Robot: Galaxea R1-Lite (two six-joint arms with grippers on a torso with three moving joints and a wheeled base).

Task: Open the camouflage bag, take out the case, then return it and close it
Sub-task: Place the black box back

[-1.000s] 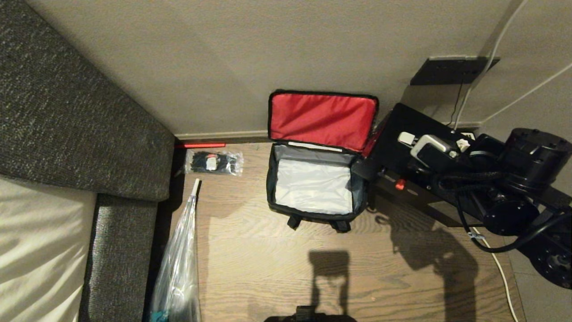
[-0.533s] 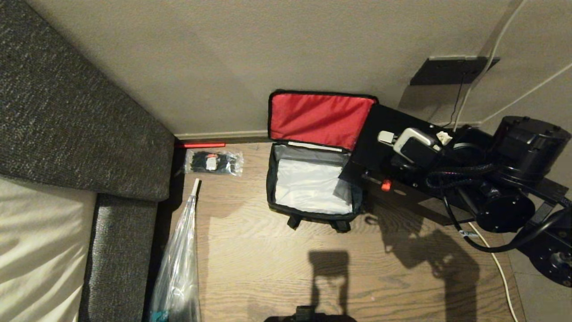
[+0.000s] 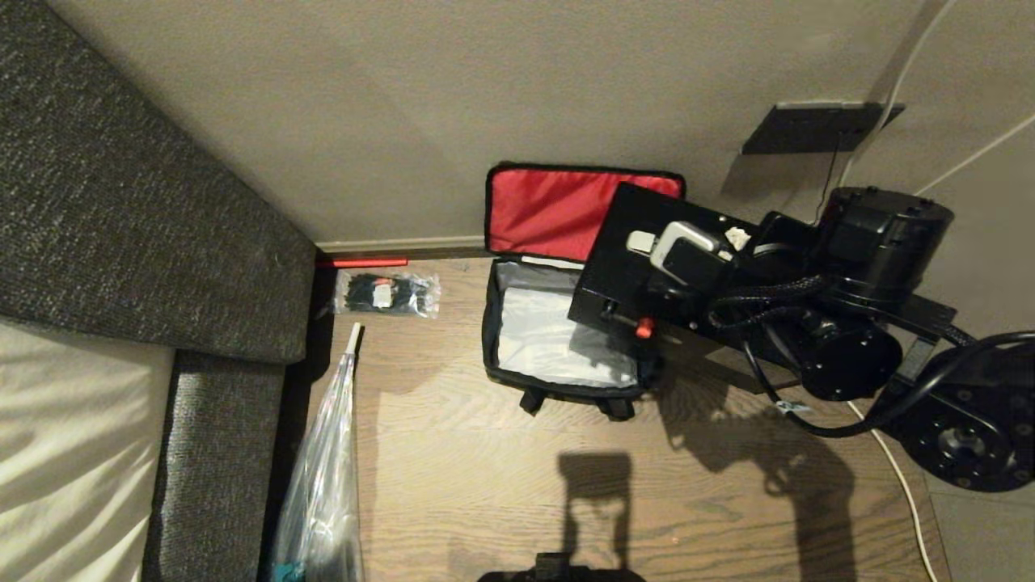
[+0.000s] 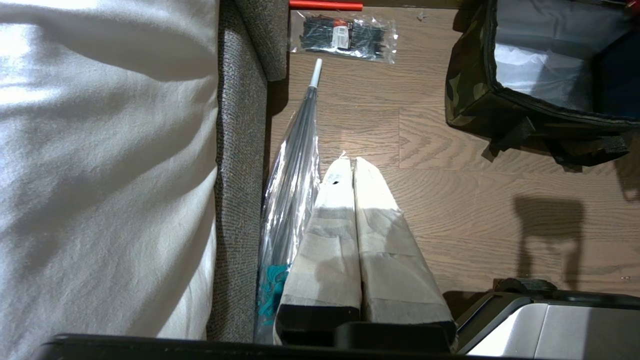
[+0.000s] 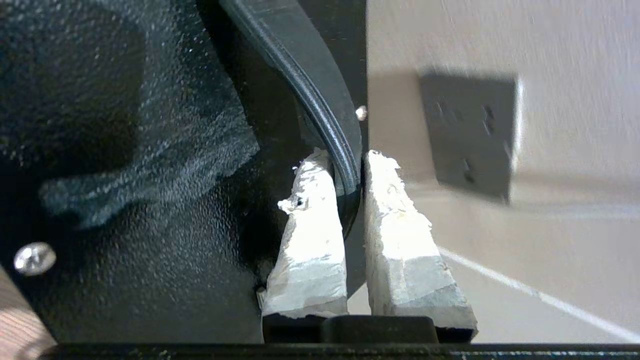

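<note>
The camouflage bag (image 3: 487, 339) (image 4: 470, 90) stands open on the wooden floor, its red-lined lid (image 3: 542, 210) leaning back against the wall and its pale inside showing. The black case (image 3: 618, 250) hangs tilted over the bag's right side, covering part of the lid and opening, with its red tab (image 3: 644, 328) facing front. My right gripper (image 5: 345, 170) is shut on the case's black handle (image 5: 320, 115), one taped finger on each side. My left gripper (image 4: 350, 162) is shut and empty, parked high above the floor left of the bag.
A grey sofa (image 3: 121, 202) fills the left. A clear packet of black ties (image 3: 386, 293), a red rod (image 3: 364, 262) and a folded clear umbrella (image 3: 323, 485) lie between sofa and bag. A dark socket plate (image 3: 817, 127) and white cable (image 3: 906, 485) are at right.
My right arm has swung left with the case, from beside the bag's right end to over its right part. The bag and the left gripper have kept still.
</note>
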